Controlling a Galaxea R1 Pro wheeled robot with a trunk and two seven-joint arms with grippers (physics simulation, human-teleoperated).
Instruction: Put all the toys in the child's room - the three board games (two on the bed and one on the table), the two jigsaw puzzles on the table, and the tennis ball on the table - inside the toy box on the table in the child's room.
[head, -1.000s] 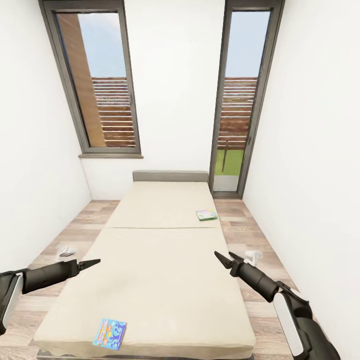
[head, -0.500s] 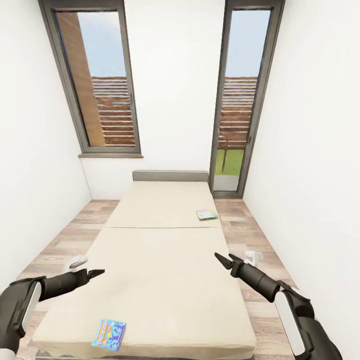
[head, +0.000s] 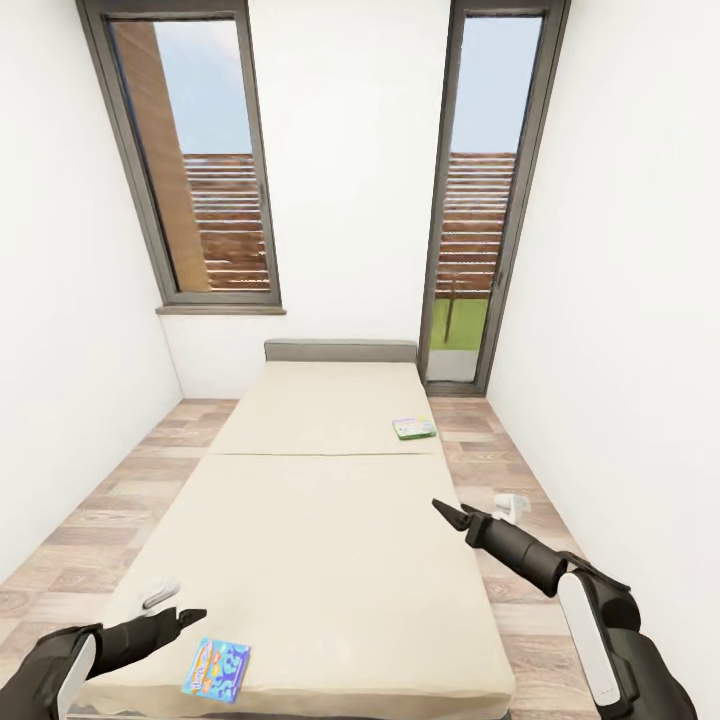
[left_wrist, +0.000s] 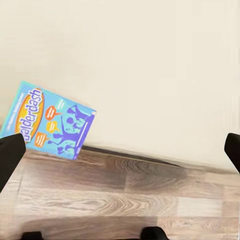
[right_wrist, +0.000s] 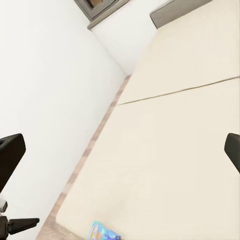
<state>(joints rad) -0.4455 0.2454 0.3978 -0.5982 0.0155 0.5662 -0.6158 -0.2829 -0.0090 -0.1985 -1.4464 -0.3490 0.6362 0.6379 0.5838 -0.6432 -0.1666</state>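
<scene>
- Head view: bed (head: 320, 520) runs away from the robot, headboard at the far wall. Blue game (head: 216, 669) lies flat at the near left corner, just inside the foot edge. Its long axis runs roughly across the bed, slightly skewed. Green game (head: 413, 428) lies flat near the right edge, past the mattress seam, long axis roughly across the bed.
- Head view: left gripper (head: 185, 618) hangs low, just left of the blue game, tips close together as seen here, nothing held. Right gripper (head: 449, 515) is over the right side of the bed, well apart from both games, empty; cannot tell its gap from this angle.
- Left wrist view: blue game (left_wrist: 47, 121) sits right at the mattress edge, floor (left_wrist: 115, 195) beyond; printed title runs along its short side. Fingers wide apart, empty.
- Right wrist view: blue game (right_wrist: 104, 232) at the corner, partly cut off. Fingers spread wide, empty.
- Risk: a flat box on a soft mattress gives little edge to pinch. A sideways nudge could slide it off the corner to the floor.
</scene>
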